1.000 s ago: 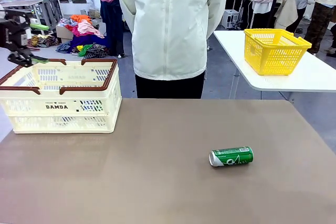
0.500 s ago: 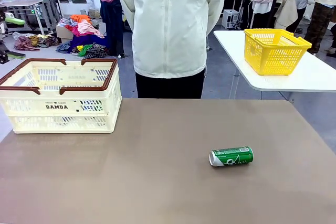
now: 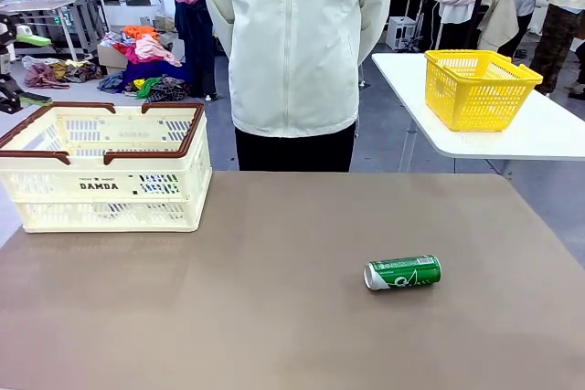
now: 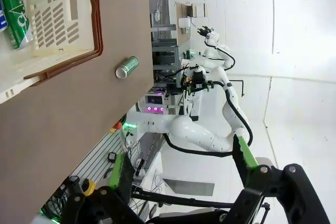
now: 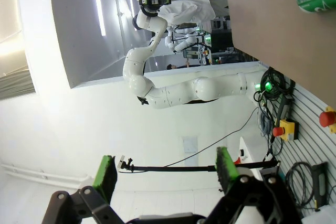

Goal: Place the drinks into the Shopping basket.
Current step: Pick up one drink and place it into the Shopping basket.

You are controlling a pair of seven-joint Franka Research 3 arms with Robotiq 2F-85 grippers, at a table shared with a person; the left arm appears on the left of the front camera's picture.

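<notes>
Beside the left end of the table, near the Shopping basket, the left gripper hangs with its jaws spread wide and nothing between them. Its wrist is rolled, so in the left wrist view the tabletop runs down the picture's left side and the basket sits in the upper left corner. From the front, two green pads poke in at the left edge, one above the other; the rest of that gripper and its arm are cut off.

The right gripper is likewise wide open and empty. It is held clear of the tabletop and well apart from the green can, and its wrist is rolled too. The left arm shows beyond its fingers.

That green can lies on its side on the table, right of the middle and well apart from the basket. The right wrist view clips it at the upper right corner.

Inside the basket, seen from the left wrist, a second green can lies beside a blue can, which the picture edge cuts to a sliver. From the front, green and blue of the cans show through the basket's lattice wall.

A person in a pale jacket stands at the far side, arms drawn back and hands hidden.
</notes>
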